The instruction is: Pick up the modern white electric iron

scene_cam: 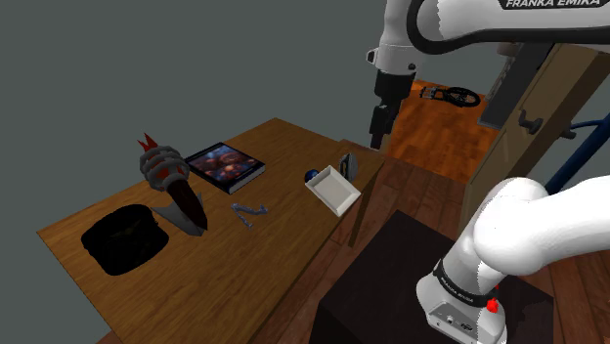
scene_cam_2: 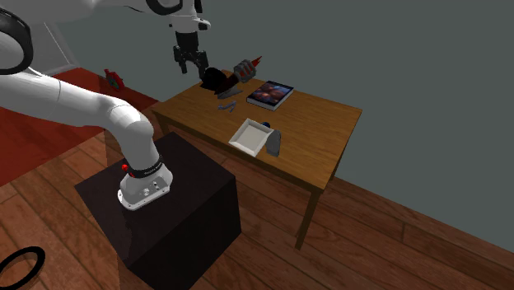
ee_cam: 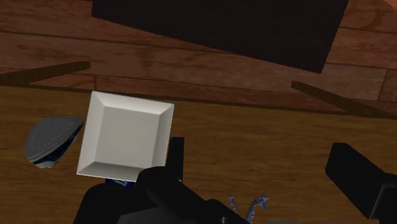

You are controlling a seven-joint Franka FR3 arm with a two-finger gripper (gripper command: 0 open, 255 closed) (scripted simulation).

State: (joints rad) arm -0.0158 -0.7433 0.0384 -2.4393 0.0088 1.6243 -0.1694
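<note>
Where the grey iron (ee_cam: 52,139) stands, a white tray (ee_cam: 124,137) lies beside.

Wooden tabletop (scene_cam: 288,161): one. Among the items on it: six, one of each kind. One shallow white square tray (scene_cam: 333,189). One grey iron (scene_cam_2: 273,145), just beside the tray. One picture-covered book (scene_cam: 227,163), near the tray. One small bent blue-grey metal piece (scene_cam: 250,213), near the tray. One dark pointed object with red tips (scene_cam: 174,186) and one black rounded lump (scene_cam: 124,240), both well apart from the tray.
</note>
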